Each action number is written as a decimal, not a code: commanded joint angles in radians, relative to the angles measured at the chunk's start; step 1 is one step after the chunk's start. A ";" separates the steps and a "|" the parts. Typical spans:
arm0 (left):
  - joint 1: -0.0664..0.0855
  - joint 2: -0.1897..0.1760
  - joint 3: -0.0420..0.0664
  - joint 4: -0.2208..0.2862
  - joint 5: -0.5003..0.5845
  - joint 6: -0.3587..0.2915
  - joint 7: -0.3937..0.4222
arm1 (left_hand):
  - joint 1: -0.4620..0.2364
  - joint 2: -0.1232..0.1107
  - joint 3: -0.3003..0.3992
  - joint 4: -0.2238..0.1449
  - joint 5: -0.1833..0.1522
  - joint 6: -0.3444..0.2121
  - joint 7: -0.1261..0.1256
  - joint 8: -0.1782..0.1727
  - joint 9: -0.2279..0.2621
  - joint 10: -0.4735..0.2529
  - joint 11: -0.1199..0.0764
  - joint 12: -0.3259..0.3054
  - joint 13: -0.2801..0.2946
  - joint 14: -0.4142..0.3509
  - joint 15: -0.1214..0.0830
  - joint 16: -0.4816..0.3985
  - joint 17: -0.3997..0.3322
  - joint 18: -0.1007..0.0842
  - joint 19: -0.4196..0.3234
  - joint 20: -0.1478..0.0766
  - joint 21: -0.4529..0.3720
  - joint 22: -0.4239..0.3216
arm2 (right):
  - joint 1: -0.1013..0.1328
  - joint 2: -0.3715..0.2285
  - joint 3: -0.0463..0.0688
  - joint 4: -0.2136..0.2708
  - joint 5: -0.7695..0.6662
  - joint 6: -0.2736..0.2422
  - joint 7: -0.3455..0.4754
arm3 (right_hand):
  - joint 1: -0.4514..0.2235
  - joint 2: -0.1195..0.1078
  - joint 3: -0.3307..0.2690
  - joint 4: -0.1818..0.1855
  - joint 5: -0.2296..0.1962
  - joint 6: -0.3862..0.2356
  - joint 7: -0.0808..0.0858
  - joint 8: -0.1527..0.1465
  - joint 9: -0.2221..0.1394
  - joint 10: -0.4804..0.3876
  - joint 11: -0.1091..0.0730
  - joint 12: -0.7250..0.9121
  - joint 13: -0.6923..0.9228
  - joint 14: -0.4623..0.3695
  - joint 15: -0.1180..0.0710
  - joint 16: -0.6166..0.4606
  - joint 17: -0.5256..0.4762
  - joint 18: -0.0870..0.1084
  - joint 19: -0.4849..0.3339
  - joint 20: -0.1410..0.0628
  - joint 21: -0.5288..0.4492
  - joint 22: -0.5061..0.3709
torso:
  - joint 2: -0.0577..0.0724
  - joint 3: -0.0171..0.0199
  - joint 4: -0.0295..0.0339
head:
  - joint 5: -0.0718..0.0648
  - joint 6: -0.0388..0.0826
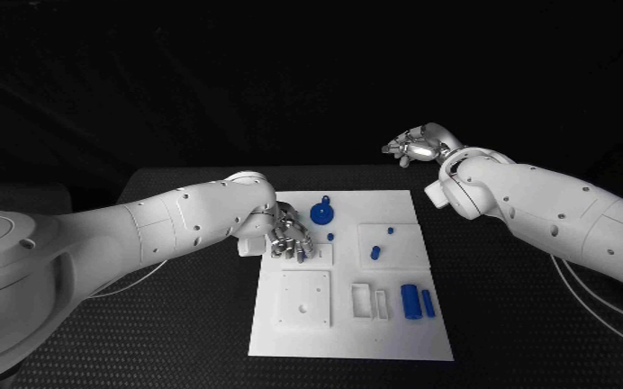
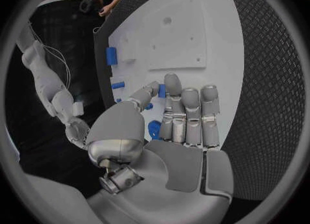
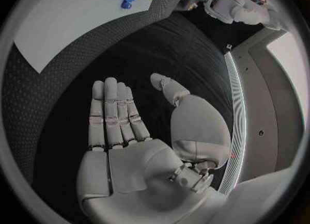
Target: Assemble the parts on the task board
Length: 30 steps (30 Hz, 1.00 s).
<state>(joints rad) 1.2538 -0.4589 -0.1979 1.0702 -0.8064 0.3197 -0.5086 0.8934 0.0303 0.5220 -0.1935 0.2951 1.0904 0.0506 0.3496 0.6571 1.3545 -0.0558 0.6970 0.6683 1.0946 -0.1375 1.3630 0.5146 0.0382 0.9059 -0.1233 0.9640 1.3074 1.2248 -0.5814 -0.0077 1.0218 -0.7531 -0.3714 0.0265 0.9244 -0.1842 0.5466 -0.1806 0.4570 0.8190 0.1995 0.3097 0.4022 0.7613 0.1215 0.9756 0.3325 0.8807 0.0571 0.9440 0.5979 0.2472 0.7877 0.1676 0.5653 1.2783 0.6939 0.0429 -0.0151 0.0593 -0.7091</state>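
Left hand (image 1: 288,243) is down over the left edge of the flat white task board (image 1: 390,339), fingers straight and side by side, thumb bent toward them. In the left wrist view a small blue piece (image 2: 161,91) sits between thumb tip and fingers, so it looks like a pinch forming, but I cannot tell if it is actually clamped.

Right hand (image 1: 416,146) is raised past the board's far right corner, well clear, part open, holding nothing.

Parts on the board:
- round blue gear-like disc (image 1: 322,213) near the far edge, just beside the left hand
- small blue peg (image 1: 375,251) mid-board
- two blue cylinders (image 1: 417,301) lying flat near the right edge, side by side
- white square plate with holes (image 1: 304,299) on the near left

My read: the step is placing that small piece at the left fingertips.

To do it well:
- keep thumb against fingers and confirm the piece is seated before letting go
- lift straight up, so the neighbouring disc isn't knocked
- keep the piece's axis steady for insertion
- keep the right hand parked clear until needed

Risk: a small part rolls or slips out of a fingertip pinch.
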 commanded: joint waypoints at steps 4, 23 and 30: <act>0.000 0.005 -0.002 -0.002 -0.007 -0.008 0.003 | 0.026 0.038 0.087 -0.086 0.003 0.006 0.000 0.002 0.001 0.006 -0.001 0.003 0.002 0.004 -0.012 0.006 0.001 -0.009 0.009 -0.114 0.005 0.021 | 0.000 0.001 0.000 0.001 -0.002 0.013 0.011 | -0.011 0.004 -0.004 -0.003 0.004 -0.007 0.001 0.002 -0.001 -0.006 -0.002 0.007 -0.002 -0.007 -0.001 0.003 -0.002 0.015 -0.002 0.006 -0.006 0.001 | 0.000 0.0003 0.0001 | -0.001 0.003; -0.001 0.011 -0.002 -0.004 -0.027 -0.078 0.000 | -0.017 0.036 0.082 -0.021 -0.107 -0.031 0.008 -0.022 -0.001 -0.004 0.004 0.006 0.009 0.005 -0.015 0.004 -0.004 -0.008 0.012 -0.117 0.005 0.018 | 0.000 -0.001 0.000 0.005 -0.002 0.013 0.011 | -0.011 0.004 -0.005 -0.003 0.004 -0.007 0.001 0.002 -0.001 -0.006 -0.002 0.008 -0.004 -0.007 -0.001 0.004 -0.003 0.015 -0.002 0.006 -0.007 0.002 | 0.000 0.0001 0.0001 | -0.002 0.005; -0.001 0.011 -0.002 -0.007 -0.037 -0.073 -0.001 | -0.033 0.025 0.077 -0.002 -0.113 -0.031 0.008 -0.023 -0.001 -0.004 0.003 0.007 0.010 0.005 -0.015 0.005 -0.004 -0.007 0.012 -0.117 0.006 0.019 | 0.000 -0.002 0.000 0.005 -0.002 0.014 0.011 | -0.011 0.004 -0.005 -0.003 0.004 -0.007 0.001 0.002 -0.001 -0.006 -0.002 0.008 -0.004 -0.007 -0.001 0.004 -0.003 0.015 -0.002 0.006 -0.007 0.002 | 0.000 -0.0004 0.0003 | -0.003 0.004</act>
<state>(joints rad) 1.2532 -0.4499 -0.1998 1.0702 -0.8148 0.2893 -0.5084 0.8708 0.0529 0.5517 -0.1866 0.1815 1.0646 0.0586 0.3331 0.6561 1.3523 -0.0535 0.6970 0.6772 1.0948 -0.1377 1.3630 0.5116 0.0382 0.9117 -0.1251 0.9640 1.3078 1.2248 -0.5832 -0.0077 1.0253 -0.7531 -0.3704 0.0267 0.9204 -0.1801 0.5467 -0.1806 0.4570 0.8191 0.1994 0.3097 0.4023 0.7613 0.1215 0.9795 0.3295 0.8807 0.0571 0.9440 0.5961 0.2472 0.7877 0.1676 0.5612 1.2789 0.6938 0.0429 -0.0151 0.0564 -0.7047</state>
